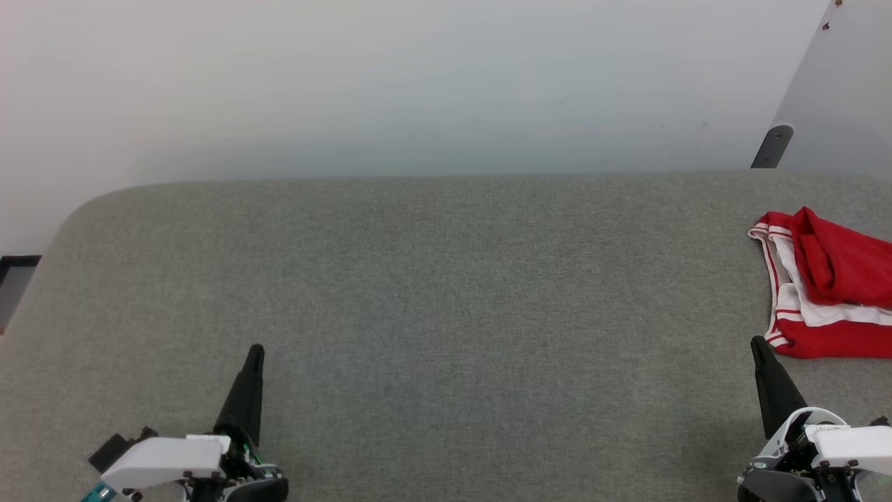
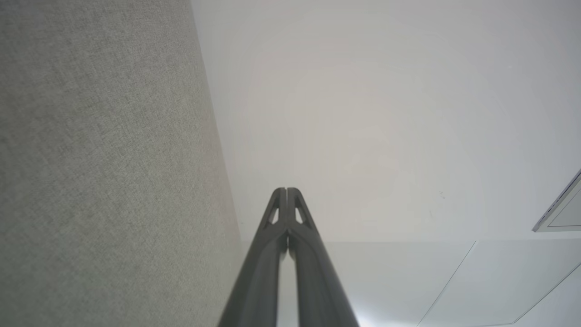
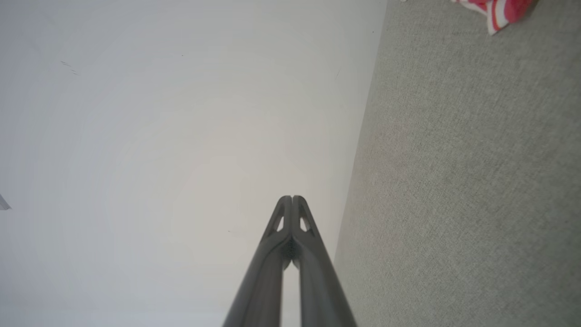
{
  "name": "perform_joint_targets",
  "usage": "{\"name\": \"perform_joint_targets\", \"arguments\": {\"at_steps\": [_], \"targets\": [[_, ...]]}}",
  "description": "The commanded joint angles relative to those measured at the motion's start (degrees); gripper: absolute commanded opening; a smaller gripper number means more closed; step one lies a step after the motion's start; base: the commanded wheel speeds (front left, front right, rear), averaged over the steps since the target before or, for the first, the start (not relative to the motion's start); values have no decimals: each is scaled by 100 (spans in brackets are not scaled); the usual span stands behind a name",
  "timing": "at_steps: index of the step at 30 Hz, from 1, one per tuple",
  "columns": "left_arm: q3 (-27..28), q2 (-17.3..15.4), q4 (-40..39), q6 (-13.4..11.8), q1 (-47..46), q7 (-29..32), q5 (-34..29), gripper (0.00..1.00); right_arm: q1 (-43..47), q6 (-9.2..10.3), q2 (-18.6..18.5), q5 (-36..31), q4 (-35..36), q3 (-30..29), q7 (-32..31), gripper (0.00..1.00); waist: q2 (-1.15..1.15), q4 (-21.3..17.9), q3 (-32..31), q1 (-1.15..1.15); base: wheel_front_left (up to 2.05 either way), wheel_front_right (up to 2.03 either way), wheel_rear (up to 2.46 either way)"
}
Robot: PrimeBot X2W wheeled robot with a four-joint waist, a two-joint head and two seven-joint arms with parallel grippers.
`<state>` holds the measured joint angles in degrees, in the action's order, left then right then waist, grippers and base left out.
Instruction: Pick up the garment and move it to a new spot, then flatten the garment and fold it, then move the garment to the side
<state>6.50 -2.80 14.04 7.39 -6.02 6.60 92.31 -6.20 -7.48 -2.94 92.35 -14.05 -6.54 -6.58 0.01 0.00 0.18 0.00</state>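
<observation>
The garment (image 1: 826, 286) is a folded red shirt with white parts and red-white striped trim, lying on the grey table (image 1: 446, 293) at its far right, partly cut off by the head view's edge. A corner of it (image 3: 497, 10) shows at the top right of the right wrist view. My right gripper (image 1: 757, 343) is shut and empty at the lower right, its tip just left of and below the garment's striped edge, apart from it. At the lower left, my left gripper (image 1: 256, 350) is shut and empty too. In both wrist views the fingertips (image 2: 286, 190) (image 3: 291, 199) are pressed together.
The grey cloth-covered table has a rounded far left corner (image 1: 90, 202) and ends at a white wall (image 1: 418, 84). A dark bracket (image 1: 772, 146) stands on a grey panel at the back right. A dark opening (image 1: 14, 282) shows past the left edge.
</observation>
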Motion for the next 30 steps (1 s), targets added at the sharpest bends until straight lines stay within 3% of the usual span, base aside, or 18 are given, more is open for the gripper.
{"name": "perform_joint_targets", "arguments": {"at_steps": [1,30], "targets": [[11,-1,6,18,-52,9,18,0,-16,-2,20,13,-1,0,-13,0,-1,0,0,0,0,0,0],[10,-1,5,19,-52,8,19,0,-16,-2,20,14,-1,1,-12,0,-1,0,0,0,0,0,0]]}}
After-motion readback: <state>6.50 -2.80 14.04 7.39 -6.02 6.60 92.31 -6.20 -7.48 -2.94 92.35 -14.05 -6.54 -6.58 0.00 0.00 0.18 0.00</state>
